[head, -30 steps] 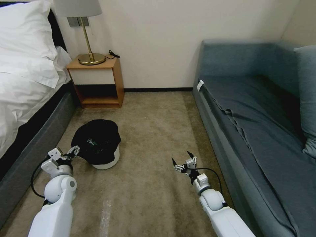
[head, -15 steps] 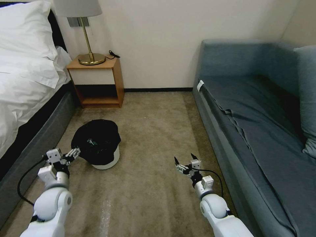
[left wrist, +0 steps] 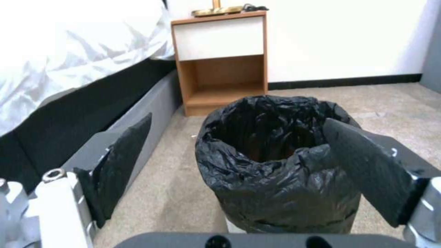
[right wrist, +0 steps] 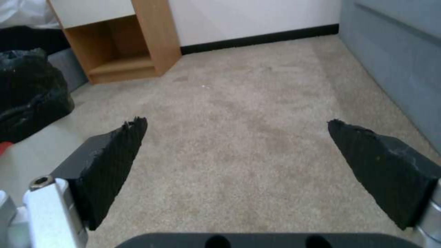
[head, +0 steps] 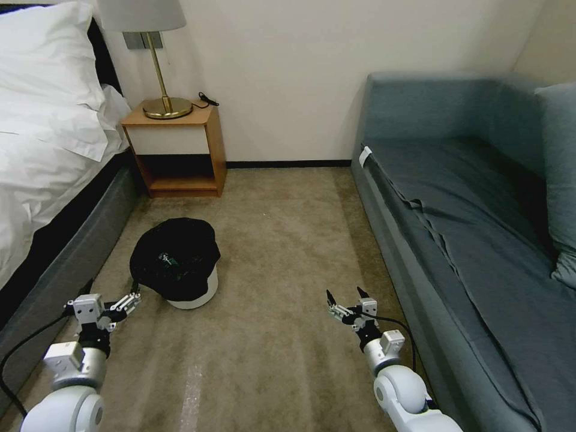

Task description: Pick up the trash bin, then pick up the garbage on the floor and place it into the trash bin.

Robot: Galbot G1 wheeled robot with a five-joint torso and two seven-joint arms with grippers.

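beige carpet [head: 282,240], wooden nightstand [head: 177,150] with brass lamp [head: 157,66], white-sheeted bed [head: 42,132], grey-blue sofa [head: 474,210]

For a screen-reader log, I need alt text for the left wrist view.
The open left gripper faces the trash bin, lined with a black bag, on beige carpet. Behind stand a wooden nightstand and a bed.

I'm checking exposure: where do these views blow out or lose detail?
Head view: the bed linen is near clipped white, and the trash bin liner's inside reads as flat black. Left wrist view: the linen washes out, and the near fingers look soft.
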